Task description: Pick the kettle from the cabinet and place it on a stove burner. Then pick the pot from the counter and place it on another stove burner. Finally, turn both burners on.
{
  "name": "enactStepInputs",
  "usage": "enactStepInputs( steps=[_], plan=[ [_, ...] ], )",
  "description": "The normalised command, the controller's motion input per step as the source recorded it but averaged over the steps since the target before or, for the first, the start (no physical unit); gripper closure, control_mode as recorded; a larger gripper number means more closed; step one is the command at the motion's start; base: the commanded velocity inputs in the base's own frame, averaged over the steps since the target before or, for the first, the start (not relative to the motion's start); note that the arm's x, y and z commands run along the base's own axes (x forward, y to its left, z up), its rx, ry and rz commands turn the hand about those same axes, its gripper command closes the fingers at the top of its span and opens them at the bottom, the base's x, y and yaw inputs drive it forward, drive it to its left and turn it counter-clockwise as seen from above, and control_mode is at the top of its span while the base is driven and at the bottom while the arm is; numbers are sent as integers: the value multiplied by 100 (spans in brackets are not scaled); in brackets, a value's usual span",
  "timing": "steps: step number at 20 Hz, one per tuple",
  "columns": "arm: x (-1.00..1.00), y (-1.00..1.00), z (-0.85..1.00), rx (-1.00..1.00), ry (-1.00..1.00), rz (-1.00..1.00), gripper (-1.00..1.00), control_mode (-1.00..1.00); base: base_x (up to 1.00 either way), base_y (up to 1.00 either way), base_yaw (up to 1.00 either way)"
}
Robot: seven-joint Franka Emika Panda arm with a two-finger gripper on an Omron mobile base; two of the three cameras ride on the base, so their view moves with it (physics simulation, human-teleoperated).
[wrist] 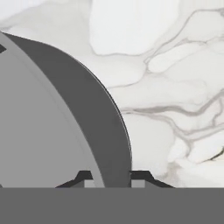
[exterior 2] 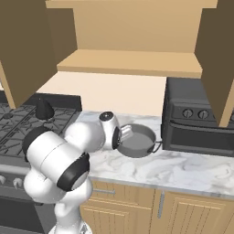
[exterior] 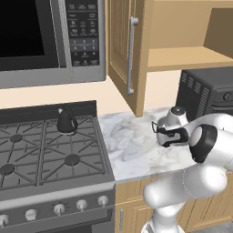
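Two fingertips (wrist: 84, 176) of the gripper (wrist: 111, 177) straddle the wall of the pot (exterior 2: 137, 142), one inside, one outside, not yet closed on its rim. Pot rests on the marble worktop (exterior 2: 183, 167), beside the black oven (exterior 2: 196, 119). Farther left, the kettle (exterior: 66, 121) stands on a rear burner of the range (exterior: 50, 154), below the microwave.
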Motion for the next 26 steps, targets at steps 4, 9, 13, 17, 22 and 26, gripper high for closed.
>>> enactStepInputs(
  steps=[4, 9, 13, 17, 22, 26],
  plan=[
    [-8, -4, 32, -2, -3, 0, 100, -100, 0, 0, 0],
    [-8, -4, 33, -1, -1, 0, 100, -100, 0, 0, 0],
    [-14, -4, 35, 0, 0, 0, 100, -100, 0, 0, 0],
    [-17, -5, 38, 0, 0, 0, 100, -100, 0, 0, 0],
    [-16, -5, 36, 0, 0, 0, 100, -100, 0, 0, 0],
    [-17, -6, 36, 0, 0, 0, 100, -100, 0, 0, 0]
  ],
)
